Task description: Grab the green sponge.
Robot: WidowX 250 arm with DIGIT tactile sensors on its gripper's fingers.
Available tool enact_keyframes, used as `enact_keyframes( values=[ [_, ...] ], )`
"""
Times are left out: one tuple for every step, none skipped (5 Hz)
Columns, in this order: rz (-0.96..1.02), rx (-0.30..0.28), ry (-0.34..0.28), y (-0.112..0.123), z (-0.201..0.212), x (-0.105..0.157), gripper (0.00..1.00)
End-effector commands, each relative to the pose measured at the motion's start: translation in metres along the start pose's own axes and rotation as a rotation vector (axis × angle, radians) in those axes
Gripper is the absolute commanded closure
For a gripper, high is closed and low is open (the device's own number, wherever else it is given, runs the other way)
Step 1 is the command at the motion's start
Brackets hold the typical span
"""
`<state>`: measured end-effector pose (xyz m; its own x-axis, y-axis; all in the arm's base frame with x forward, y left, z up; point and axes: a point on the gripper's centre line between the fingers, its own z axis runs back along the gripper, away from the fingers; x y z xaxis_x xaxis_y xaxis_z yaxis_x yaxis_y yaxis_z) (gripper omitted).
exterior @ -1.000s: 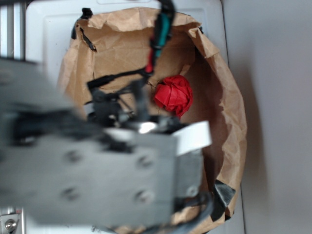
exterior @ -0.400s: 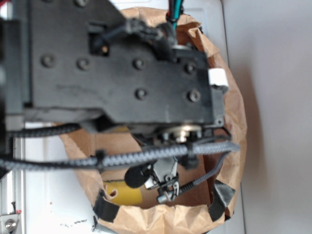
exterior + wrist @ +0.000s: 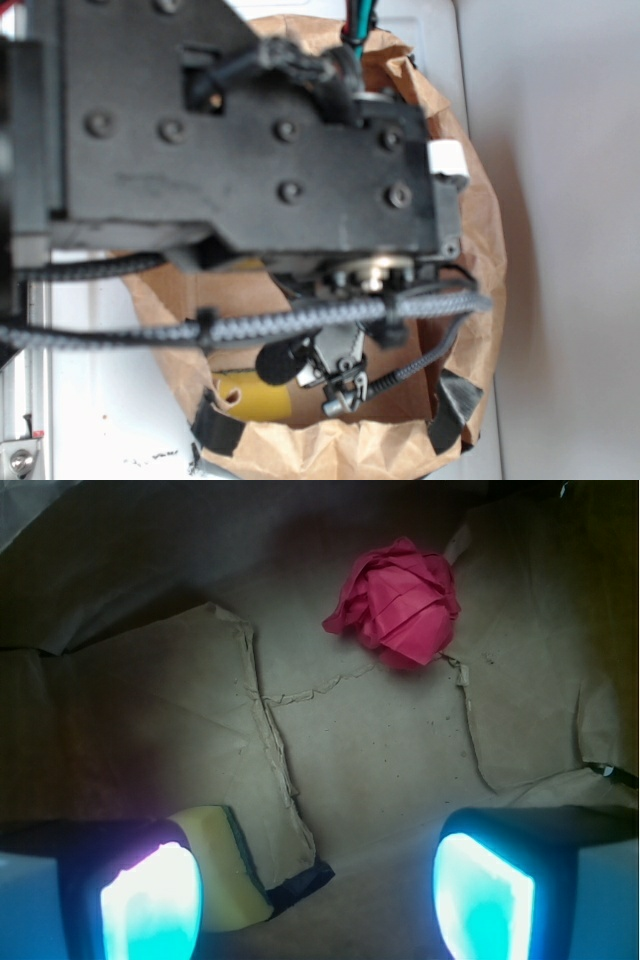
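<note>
Where the green sponge (image 3: 228, 865) lies, on the brown paper floor of the bag, it sits right beside one of my fingers (image 3: 150, 905), the one at the lower left of the wrist view, and partly hidden behind it; I cannot tell whether they touch. It shows mostly yellow, with a thin dark scouring layer along the edge that faces the gap of my claw (image 3: 320, 895). My claw stands wide apart with nothing between its two glowing pads, only creased paper. Just past the sponge, toward the middle of the gap, a dark scrap (image 3: 300, 880) pokes out from under a folded paper flap (image 3: 200, 710). Well beyond my claw, across the bag floor, rests a crumpled red ball (image 3: 395, 600), clear of both fingers. In the exterior view my arm (image 3: 240, 140) covers most of the paper bag (image 3: 480, 230), and a yellow piece of the sponge (image 3: 255, 395) shows beneath it near the bag's lower rim, beside the dark tape (image 3: 455, 405) on the paper edge.
</note>
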<state>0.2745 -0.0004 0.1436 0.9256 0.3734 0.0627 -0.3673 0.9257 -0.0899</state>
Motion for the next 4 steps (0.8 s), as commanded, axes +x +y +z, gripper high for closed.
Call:
enact_keyframes(
  values=[
    [0.013, -0.018, -0.048, 0.005, 0.013, 0.009, 0.0],
    [0.102, -0.028, -0.018, 0.008, 0.002, 0.024, 0.0],
    [0.14, 0.001, -0.021, 0.017, -0.006, 0.033, 0.0],
    [0.158, -0.018, -0.02, 0.024, -0.011, 0.035, 0.0]
  ],
)
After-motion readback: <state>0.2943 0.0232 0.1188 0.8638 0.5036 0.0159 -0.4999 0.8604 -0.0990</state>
